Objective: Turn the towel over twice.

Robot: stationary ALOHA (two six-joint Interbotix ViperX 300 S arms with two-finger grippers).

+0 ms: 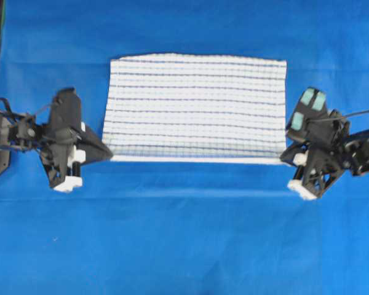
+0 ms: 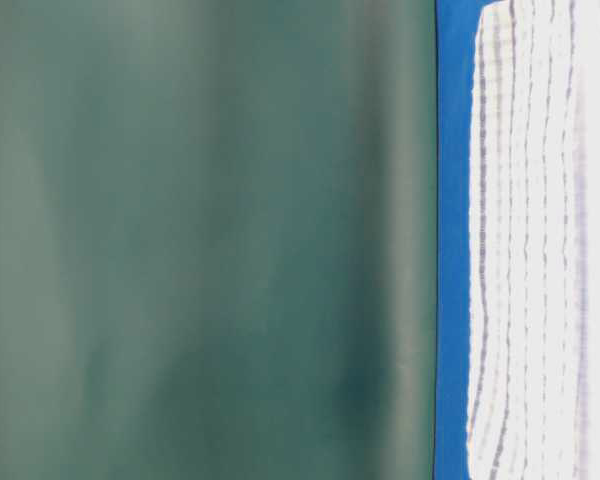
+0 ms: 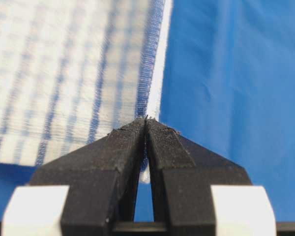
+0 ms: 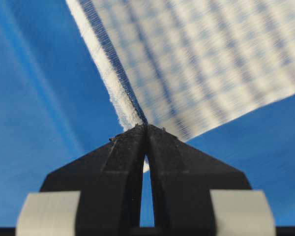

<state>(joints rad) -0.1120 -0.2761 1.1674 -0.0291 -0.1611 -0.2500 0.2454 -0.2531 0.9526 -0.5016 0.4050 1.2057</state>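
Basically, towel [image 1: 197,107] spread on blue table cover [image 1: 184,233], long axis run side to side. Near corners pinched: left gripper [image 1: 108,153] clamped on left one, right gripper [image 1: 285,157] on right. Rest of cloth laid away from both jaws, so flip probably gets carried over far edge, arms equally placed.

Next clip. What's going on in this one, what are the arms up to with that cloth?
Two arms are handling a striped towel on the blue table covering. The left tool is shut on one near corner, and the right tool is shut on the other near corner. In the overhead view the towel looks spread out between them, its white hem running from one tool to the other.
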